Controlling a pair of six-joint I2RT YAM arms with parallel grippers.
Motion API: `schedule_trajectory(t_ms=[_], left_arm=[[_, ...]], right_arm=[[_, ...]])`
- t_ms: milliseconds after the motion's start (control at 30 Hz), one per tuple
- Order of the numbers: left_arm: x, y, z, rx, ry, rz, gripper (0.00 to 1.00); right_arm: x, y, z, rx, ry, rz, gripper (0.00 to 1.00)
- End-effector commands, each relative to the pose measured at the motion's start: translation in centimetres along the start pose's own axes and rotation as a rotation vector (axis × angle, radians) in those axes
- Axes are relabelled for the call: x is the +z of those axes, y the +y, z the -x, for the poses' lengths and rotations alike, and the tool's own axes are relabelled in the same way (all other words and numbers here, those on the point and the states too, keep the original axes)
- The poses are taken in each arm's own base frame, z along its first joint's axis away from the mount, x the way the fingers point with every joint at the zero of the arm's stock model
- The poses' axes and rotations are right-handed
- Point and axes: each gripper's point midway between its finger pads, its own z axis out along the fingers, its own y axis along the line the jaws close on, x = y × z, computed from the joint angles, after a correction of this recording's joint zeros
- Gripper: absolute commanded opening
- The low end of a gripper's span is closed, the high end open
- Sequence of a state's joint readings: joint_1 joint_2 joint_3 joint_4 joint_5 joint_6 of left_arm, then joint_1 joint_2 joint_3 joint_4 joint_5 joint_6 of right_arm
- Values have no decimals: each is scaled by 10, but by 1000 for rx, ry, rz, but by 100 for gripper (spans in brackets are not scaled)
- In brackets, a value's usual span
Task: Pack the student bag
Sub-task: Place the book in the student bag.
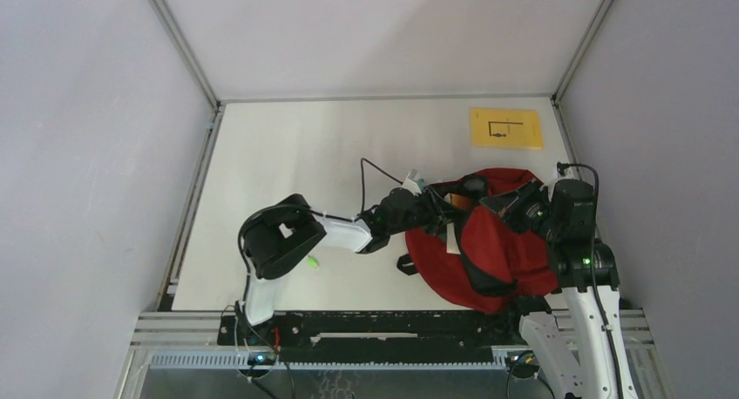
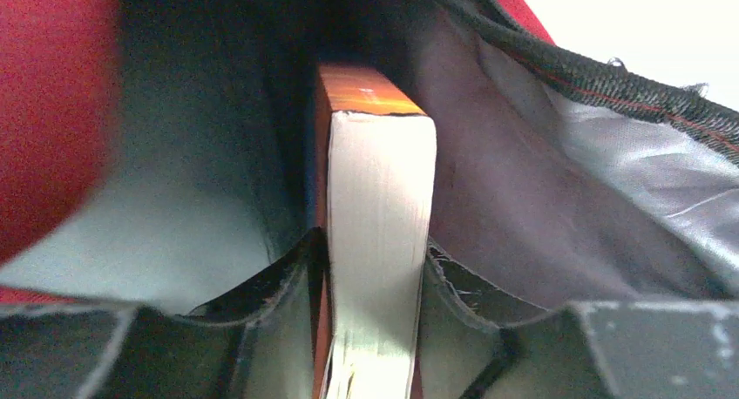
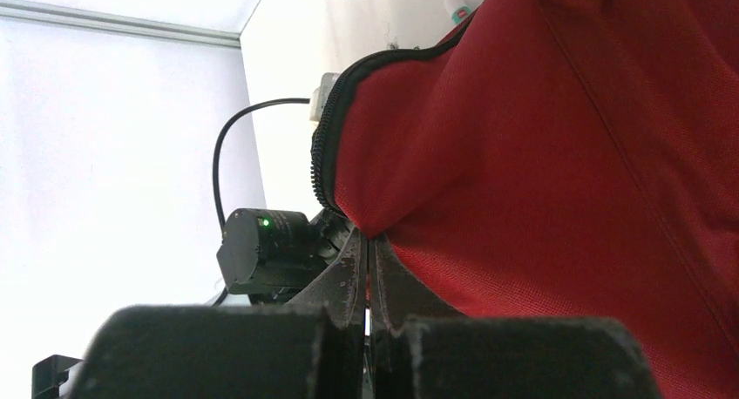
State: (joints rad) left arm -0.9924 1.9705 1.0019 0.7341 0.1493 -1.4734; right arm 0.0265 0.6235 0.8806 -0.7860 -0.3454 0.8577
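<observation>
The red student bag [image 1: 497, 242] lies at the right of the table, its mouth facing left. My left gripper [image 1: 440, 206] reaches into the mouth, partly open around a thick book [image 2: 379, 233] with white page edges and an orange cover. In the left wrist view the book stands between the black fingers [image 2: 261, 281], inside the bag's dark grey lining [image 2: 540, 207]. My right gripper [image 1: 514, 206] is shut on a fold of the bag's red fabric [image 3: 523, 172] near the black zipper trim [image 3: 327, 146] and holds the opening up.
A yellow card [image 1: 505, 127] lies at the far right of the table. A small green object [image 1: 311, 261] lies by the left arm's elbow. Grey walls and metal frame rails enclose the table. The left arm's black motor [image 3: 261, 246] shows close beyond the right fingers.
</observation>
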Motion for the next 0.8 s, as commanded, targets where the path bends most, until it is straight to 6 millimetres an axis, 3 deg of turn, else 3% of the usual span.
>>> schedule_trajectory(t_ms=[0, 133, 300, 500, 667, 767], left_arm=[[5, -105, -20, 39, 101, -297, 51], [4, -99, -35, 61, 146, -275, 66], [-9, -85, -42, 172, 187, -173, 76], [-30, -55, -51, 363, 274, 31, 80], [-42, -54, -61, 423, 362, 50, 85], [-44, -56, -62, 439, 360, 28, 78]], right_arm=[[-6, 28, 19, -35, -68, 88, 0], [-4, 28, 21, -40, -73, 86, 0], [-3, 25, 22, -46, -77, 74, 0], [-3, 14, 24, -61, -97, 24, 0], [-3, 2, 26, -96, -112, -27, 0], [-5, -2, 27, -110, -127, -42, 0]])
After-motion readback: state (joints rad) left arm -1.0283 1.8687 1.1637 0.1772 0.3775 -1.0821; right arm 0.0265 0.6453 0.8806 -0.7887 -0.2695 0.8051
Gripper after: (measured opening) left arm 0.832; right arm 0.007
